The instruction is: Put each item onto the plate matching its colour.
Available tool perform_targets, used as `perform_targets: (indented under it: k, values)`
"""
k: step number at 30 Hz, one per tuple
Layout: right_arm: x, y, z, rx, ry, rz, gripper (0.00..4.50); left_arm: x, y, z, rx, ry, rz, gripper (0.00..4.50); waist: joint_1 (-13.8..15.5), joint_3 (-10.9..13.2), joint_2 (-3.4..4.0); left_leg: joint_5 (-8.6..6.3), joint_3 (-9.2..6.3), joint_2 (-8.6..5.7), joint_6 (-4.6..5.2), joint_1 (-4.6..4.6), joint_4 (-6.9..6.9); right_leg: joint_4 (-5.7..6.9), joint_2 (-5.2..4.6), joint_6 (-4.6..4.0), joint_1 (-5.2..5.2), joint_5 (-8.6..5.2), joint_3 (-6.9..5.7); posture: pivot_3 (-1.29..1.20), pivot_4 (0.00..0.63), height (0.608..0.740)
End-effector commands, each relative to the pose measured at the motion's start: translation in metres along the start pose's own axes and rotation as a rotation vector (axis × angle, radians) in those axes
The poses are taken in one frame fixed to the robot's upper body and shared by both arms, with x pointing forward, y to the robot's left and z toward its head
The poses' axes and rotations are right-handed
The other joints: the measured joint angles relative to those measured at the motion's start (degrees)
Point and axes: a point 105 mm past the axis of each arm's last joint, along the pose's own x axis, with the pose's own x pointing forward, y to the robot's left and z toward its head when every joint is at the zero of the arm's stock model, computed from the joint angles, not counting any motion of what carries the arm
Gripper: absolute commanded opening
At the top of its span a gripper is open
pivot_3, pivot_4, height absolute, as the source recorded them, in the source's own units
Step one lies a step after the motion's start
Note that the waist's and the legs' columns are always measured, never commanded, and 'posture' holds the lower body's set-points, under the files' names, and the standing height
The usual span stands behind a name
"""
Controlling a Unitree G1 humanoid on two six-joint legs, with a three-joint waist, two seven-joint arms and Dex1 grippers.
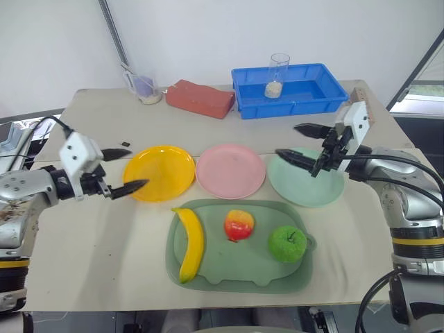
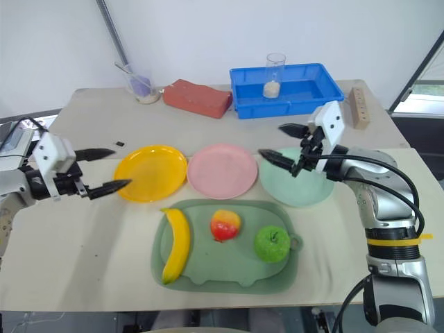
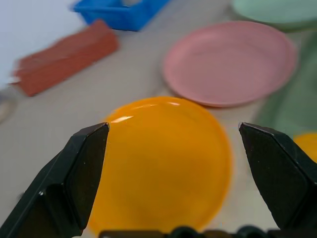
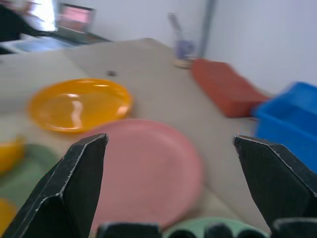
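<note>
A yellow banana [image 1: 190, 243], a red-and-yellow apple [image 1: 238, 225] and a green apple [image 1: 287, 243] lie on a dull-green tray [image 1: 236, 270] near the table's front. Behind the tray stand a yellow plate [image 1: 161, 172], a pink plate [image 1: 230, 171] and a mint green plate [image 1: 305, 182], all bare. My left gripper [image 1: 118, 171] hovers open at the yellow plate's left edge, pointing right. Open too, my right gripper [image 1: 304, 143] hangs over the mint plate's far edge, pointing left. Both hold nothing.
At the back stand a blue bin [image 1: 290, 89] with a clear glass [image 1: 277, 75] in it, a red brick-like block [image 1: 200, 98] and a small cup [image 1: 144, 89]. A wooden block [image 2: 358, 107] sits at the back right.
</note>
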Motion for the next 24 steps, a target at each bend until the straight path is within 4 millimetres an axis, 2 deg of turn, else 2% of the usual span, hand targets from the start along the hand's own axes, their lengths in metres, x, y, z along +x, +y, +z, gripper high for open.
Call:
perform_targets:
  k: [1,6,12,18,24]
  values:
    - [0.005,0.032,0.015,-0.011,-0.014,0.155,4.47,0.002,-0.004,0.011,0.115,0.015,-0.106,4.50,0.03,-0.01,0.01,0.00,0.00,0.02,0.00,-0.06,0.01,0.02,0.02,-0.01,-0.08,0.01,0.00,0.00,0.150,0.740]
    - [0.007,0.057,0.014,-0.010,0.008,0.245,4.47,0.012,-0.019,0.009,0.173,0.028,-0.280,4.50,0.05,0.00,-0.01,0.01,-0.01,0.02,0.01,-0.12,0.05,0.03,0.03,-0.02,-0.16,0.01,0.00,0.00,0.150,0.740]
    - [-0.005,0.079,0.003,-0.033,0.078,0.315,4.47,0.021,-0.031,-0.003,0.287,0.048,-0.461,4.50,0.29,0.00,-0.02,0.00,0.02,0.02,0.01,-0.15,0.09,0.03,0.01,-0.02,-0.19,0.01,-0.01,0.00,0.150,0.740]
    - [-0.005,0.105,0.014,-0.009,0.072,0.404,4.47,0.037,-0.039,-0.015,0.399,0.059,-0.609,4.50,0.28,0.00,-0.04,0.01,-0.01,0.02,0.02,-0.16,0.11,0.04,0.04,-0.02,-0.19,0.01,-0.02,0.00,0.150,0.740]
    - [-0.001,0.110,0.019,-0.017,0.065,0.401,4.47,0.060,-0.046,-0.021,0.470,0.048,-0.714,4.50,0.32,0.02,-0.07,0.03,-0.01,0.02,0.06,-0.19,0.22,0.09,0.05,-0.01,-0.17,0.01,-0.02,0.00,0.150,0.740]
